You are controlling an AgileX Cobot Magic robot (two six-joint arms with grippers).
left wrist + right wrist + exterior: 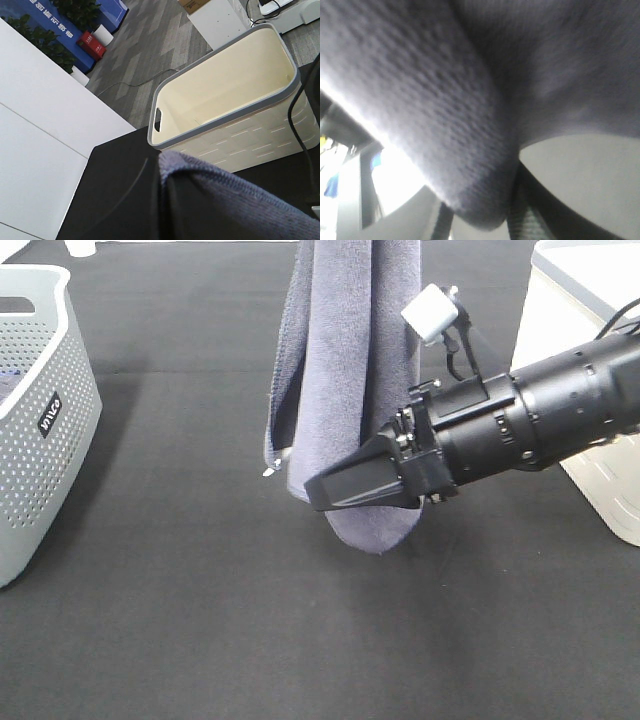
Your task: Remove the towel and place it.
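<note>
The grey-lavender towel (pixel 345 360) hangs down from above the top edge of the exterior view, folded into a long drape over the black table. My left gripper (pixel 165 185) is out of the exterior view. In its own wrist view its dark fingers are shut, with the towel (pixel 230 200) coming out between them. My right gripper (pixel 325 492) reaches in from the right at the towel's lower end, its black fingers pinched together on the fold. The towel (pixel 470 100) fills the right wrist view, blurred and very close.
A grey perforated basket (pixel 35 430) stands at the left edge of the table. A cream basket (pixel 605 480) with a grey rim stands at the right, seen hollow in the left wrist view (pixel 225 135). Black tabletop (pixel 200 620) lies below the towel.
</note>
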